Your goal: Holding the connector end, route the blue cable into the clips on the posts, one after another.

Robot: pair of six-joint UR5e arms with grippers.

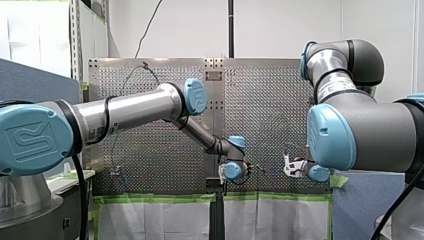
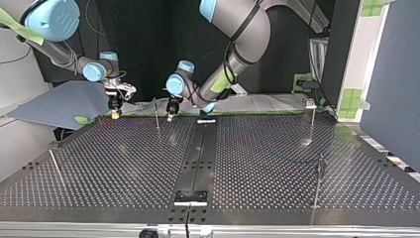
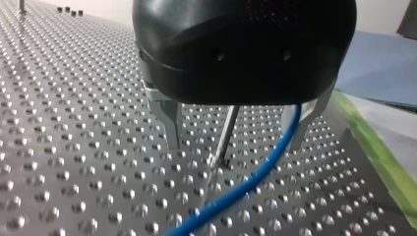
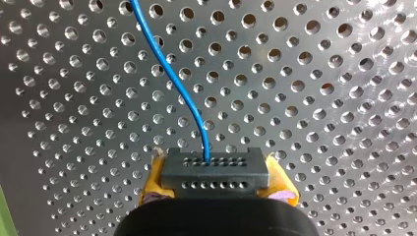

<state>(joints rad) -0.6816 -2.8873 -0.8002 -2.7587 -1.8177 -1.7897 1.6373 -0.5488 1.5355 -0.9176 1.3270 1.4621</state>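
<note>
Right tool [image 4: 216, 178] clamps the connector [image 4: 215, 169] between yellow pads [image 4: 153, 179]; blue cable [image 4: 172, 78] trails ahead. Left tool [image 3: 235, 145], spread wide, empty, straddles a post [image 3: 228, 130] and the cable. Side post [image 2: 313, 124] at the top view's 3 o'clock already has the cable: routing under way

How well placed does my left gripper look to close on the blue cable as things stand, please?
Probably yes: my left gripper is open and the blue cable runs between its fingers, near one of them. A thin post also stands in that gap, so closing might catch it too.
</note>
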